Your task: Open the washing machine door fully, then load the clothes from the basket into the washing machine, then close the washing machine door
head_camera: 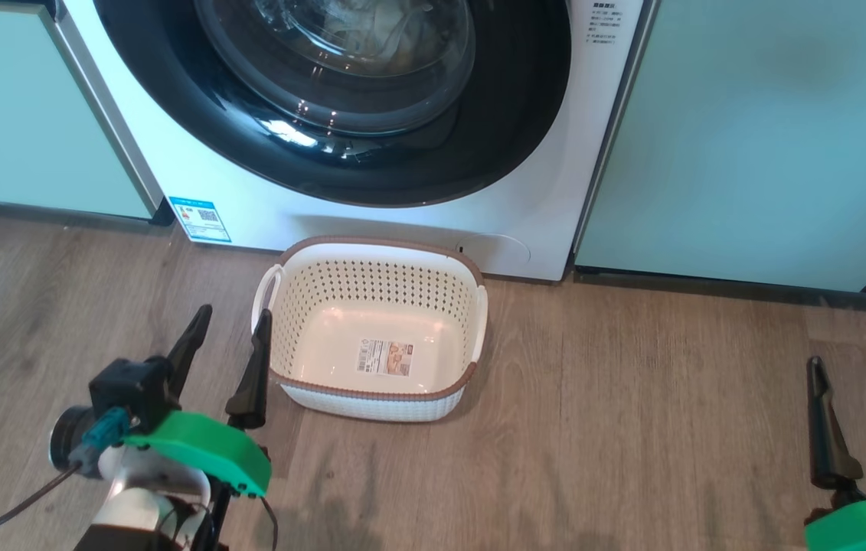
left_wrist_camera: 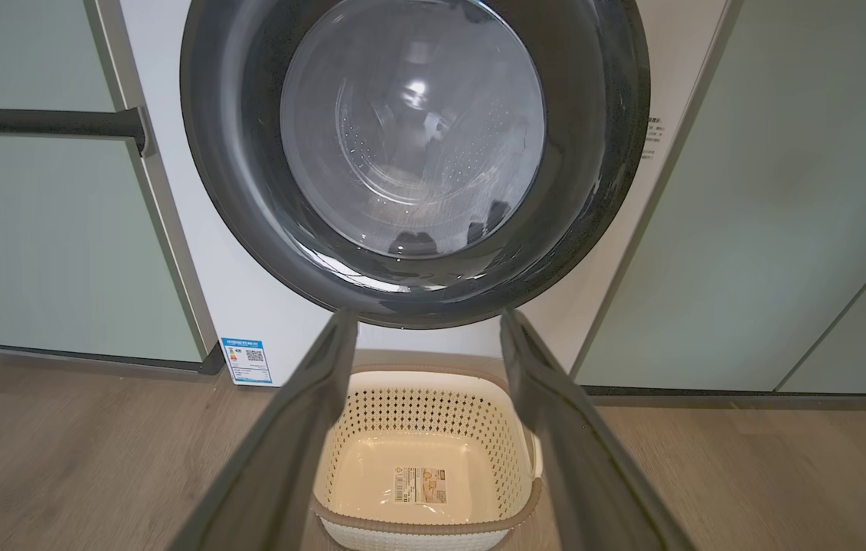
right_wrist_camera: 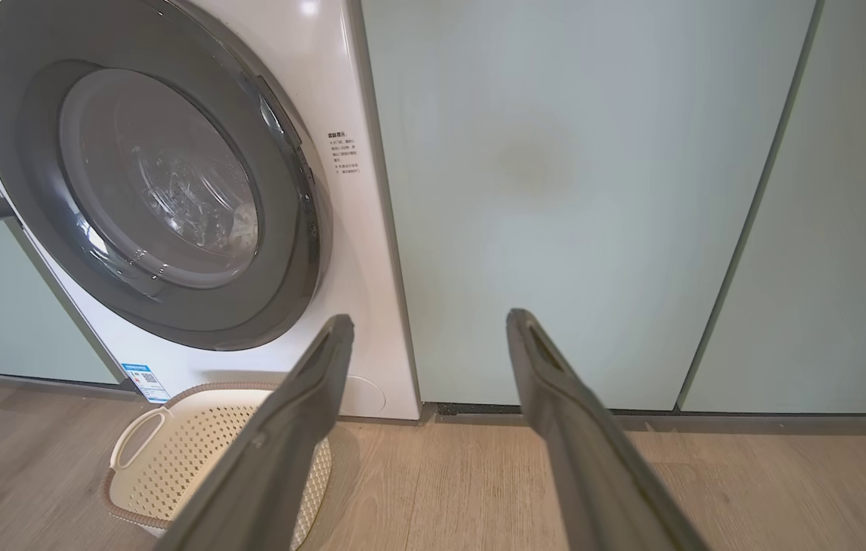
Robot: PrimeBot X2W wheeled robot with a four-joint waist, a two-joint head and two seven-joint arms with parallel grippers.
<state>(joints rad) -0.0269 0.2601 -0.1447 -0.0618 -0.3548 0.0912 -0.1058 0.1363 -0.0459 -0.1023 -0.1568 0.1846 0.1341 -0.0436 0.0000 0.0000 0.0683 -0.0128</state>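
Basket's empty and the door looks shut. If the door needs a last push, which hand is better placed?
Left, probably. The left hand, open, sits beside the basket facing the washing machine door squarely. The right hand, also open, points at the pale green cabinet off to the side.

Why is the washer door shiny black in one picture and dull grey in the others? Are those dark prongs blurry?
Head view: glare streaks the glossy black washing machine door. Left wrist view: the door reads washed-out grey; the left gripper is blurred, too near the lens. Right wrist view: the right gripper is soft, and cabinet edges splay.
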